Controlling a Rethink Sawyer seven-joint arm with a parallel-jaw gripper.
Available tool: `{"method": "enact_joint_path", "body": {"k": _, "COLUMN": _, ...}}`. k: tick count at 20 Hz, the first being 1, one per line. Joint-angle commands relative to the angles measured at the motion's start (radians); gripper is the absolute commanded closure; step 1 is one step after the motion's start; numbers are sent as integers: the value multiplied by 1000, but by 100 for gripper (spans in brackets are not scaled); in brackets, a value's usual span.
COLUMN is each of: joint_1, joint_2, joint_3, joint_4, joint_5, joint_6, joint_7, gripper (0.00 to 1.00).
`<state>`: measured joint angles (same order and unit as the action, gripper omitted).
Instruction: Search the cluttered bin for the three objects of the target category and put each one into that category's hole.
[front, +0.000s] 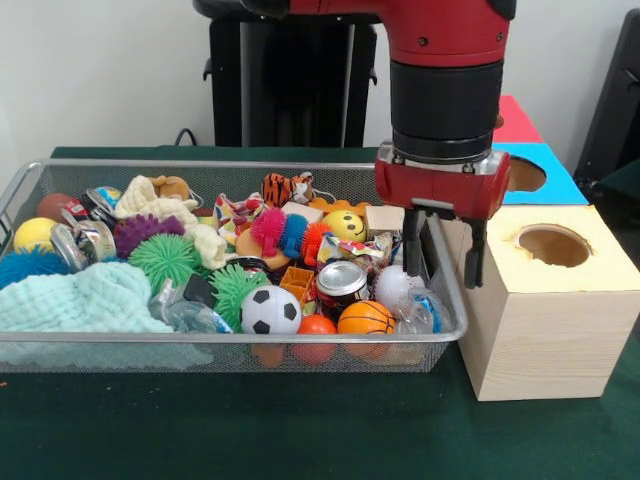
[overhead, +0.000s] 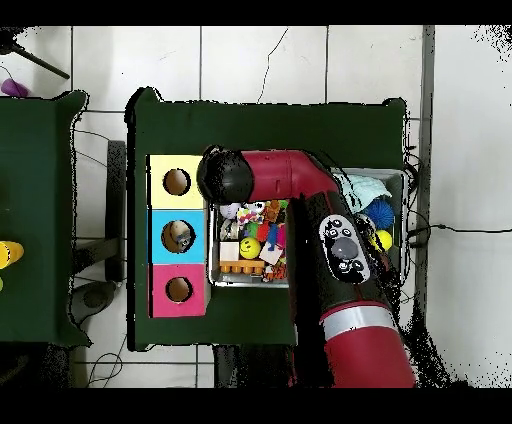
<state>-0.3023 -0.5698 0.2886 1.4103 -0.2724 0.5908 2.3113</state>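
The wire bin (front: 445, 262) is full of clutter: soccer ball (front: 270, 311), basketball (front: 366, 318), tin can (front: 342, 281), spiky balls. The overhead view shows something in the blue box's hole (overhead: 179, 234); the wooden box's hole (front: 553, 245) looks empty. Target category unclear, so most sorting probably remains. My gripper (front: 443, 255) hangs vertical at the bin's end beside the wooden box, fingers apart, holding nothing.

A dark green cloth (front: 250, 430) covers the table under everything. In the overhead view a second green-covered table (overhead: 35, 215) stands apart to one side on the white tiled floor (overhead: 470, 150), with black cables (overhead: 460, 230) trailing across the tiles.
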Motion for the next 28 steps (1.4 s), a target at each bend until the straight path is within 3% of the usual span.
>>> {"method": "enact_joint_path", "body": {"k": 1, "joint_1": 44, "joint_2": -7, "joint_3": -40, "joint_4": -29, "joint_5": -38, "joint_6": 121, "joint_7": -18, "gripper": 0}}
{"method": "enact_joint_path", "body": {"k": 15, "joint_1": 91, "joint_2": -9, "joint_3": -116, "joint_4": -34, "joint_5": 10, "joint_6": 182, "joint_7": 60, "gripper": 0}}
{"method": "enact_joint_path", "body": {"k": 28, "joint_1": 107, "joint_2": 35, "joint_3": -171, "joint_4": -10, "joint_5": -1, "joint_6": 88, "joint_7": 70, "gripper": 0}}
